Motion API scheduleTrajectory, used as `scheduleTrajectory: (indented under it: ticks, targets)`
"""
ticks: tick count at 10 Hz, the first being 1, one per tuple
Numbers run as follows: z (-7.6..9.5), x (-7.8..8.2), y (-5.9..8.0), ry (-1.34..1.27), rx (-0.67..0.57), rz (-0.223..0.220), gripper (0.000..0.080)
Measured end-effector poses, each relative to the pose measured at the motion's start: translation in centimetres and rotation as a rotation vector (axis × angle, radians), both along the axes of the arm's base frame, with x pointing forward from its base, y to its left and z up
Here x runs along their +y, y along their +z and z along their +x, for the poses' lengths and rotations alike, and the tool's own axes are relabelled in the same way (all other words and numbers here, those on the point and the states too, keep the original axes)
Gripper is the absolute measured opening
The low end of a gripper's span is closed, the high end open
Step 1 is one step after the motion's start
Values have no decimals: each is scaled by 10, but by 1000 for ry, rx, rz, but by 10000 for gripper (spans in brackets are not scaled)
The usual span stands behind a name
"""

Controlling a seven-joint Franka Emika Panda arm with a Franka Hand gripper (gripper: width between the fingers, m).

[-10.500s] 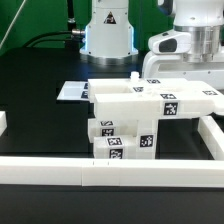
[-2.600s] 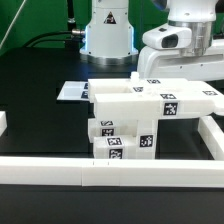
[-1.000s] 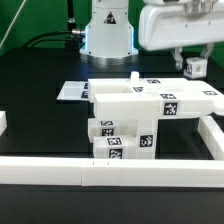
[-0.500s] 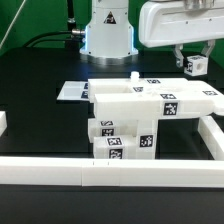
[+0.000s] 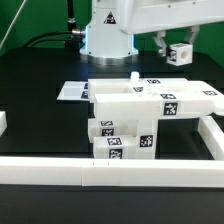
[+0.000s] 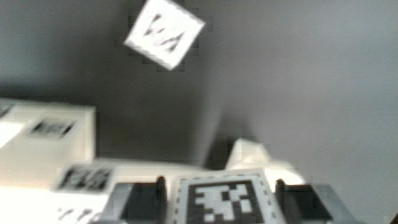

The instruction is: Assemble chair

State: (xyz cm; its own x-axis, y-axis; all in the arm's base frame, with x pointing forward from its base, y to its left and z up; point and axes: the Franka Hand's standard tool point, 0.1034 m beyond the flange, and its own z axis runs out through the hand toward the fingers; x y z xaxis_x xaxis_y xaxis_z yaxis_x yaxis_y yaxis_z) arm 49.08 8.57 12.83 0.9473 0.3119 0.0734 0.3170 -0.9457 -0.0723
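up in the upper right of the exterior frame, my gripper (image 5: pixel 177 47) is clamped part-way closed on one small leg block (image 5: pixel 181 54), held clear of the table; the one flat slab (image 5: pixel 150 97) lies below and lower left, long axis left-right across frame centre, with tagged blocks (image 5: pixel 113 138) stacked beneath it, count unclear.

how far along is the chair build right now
Done: several tagged chair parts stand stacked together in the middle. In hand: the gripper holds a small tagged block in the air, clamped between its fingers. Left: that block is not yet on the stack; whether more parts are needed can't be told.
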Motion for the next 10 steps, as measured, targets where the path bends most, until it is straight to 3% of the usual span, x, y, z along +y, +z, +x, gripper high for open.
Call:
scheduleTrajectory:
  ticks: [3,4,7,8,10]
  targets:
    - [-2,-4,-2,33,2,-5,285]
    - [3,-20,-3,116,-7,-19,285]
    - [45,-60,8,273,-48,-40,285]
    - [56,-61,9,290,-53,-49,285]
    - [52,-61,6,287,-48,-49,285]
